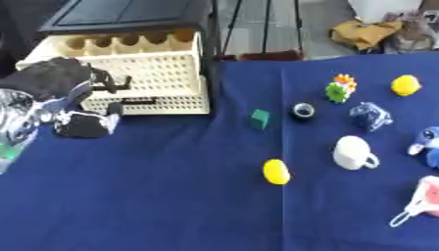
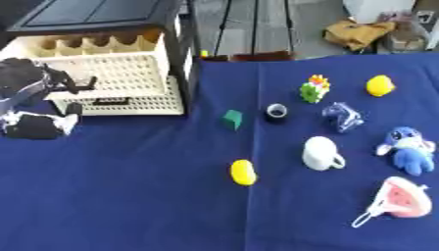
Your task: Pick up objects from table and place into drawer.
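We found the task barely begun. The cream perforated drawer stood pulled out of its dark cabinet at the far left of the blue worktop, and nothing showed inside it, as far as we could see. Our left hand hovered just before the drawer's front; whether its fingers were apart or closed on anything we could not tell. Our right hand was out of sight. Everything else lay waiting, well apart from the drawer: green block, yellow lemon shape, white mug, dark ring, flower toy, yellow duck, blue crumpled thing, blue plush, watermelon piece.
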Available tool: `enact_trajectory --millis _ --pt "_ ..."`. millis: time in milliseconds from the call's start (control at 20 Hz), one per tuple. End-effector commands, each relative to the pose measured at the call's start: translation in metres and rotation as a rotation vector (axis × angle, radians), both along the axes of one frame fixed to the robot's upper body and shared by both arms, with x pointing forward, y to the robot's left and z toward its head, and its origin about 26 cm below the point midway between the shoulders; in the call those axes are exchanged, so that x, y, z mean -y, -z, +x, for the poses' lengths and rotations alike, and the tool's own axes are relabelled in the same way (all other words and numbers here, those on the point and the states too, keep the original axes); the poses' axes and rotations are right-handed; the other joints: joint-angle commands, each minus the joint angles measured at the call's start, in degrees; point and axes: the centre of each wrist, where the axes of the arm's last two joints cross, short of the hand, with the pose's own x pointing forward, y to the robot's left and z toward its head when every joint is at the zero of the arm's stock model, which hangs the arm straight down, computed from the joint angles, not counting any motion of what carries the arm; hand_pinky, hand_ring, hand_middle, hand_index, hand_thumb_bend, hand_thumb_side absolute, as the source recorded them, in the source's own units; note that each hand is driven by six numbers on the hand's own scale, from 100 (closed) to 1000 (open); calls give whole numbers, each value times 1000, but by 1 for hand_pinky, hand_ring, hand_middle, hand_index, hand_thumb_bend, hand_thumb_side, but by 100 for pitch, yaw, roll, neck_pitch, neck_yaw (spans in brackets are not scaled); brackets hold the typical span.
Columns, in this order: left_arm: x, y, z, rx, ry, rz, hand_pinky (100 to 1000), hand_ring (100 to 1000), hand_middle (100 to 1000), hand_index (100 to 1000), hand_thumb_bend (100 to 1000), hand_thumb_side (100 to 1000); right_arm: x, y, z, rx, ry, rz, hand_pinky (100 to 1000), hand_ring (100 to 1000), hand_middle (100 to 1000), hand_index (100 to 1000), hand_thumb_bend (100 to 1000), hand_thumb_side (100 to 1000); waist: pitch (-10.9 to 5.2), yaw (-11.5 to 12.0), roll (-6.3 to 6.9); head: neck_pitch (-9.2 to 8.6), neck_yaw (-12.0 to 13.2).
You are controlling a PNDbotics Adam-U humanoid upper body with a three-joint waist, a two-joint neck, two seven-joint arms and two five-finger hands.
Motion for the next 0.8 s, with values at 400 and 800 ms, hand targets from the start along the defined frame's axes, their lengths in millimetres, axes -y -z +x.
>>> enact_trajectory --millis 400,800 --pt "-3 -14 -12 31 -27 10 100 100 128 903 100 455 1 -8 -3 54 -10 8 538 574 678 698 100 973 -115 4 -24 -21 17" --pt "0 -29 -14 154 -49 -36 100 100 130 939 100 453 0 -8 -2 53 -12 5 540 574 678 697 100 974 -82 -6 -17 -58 95"
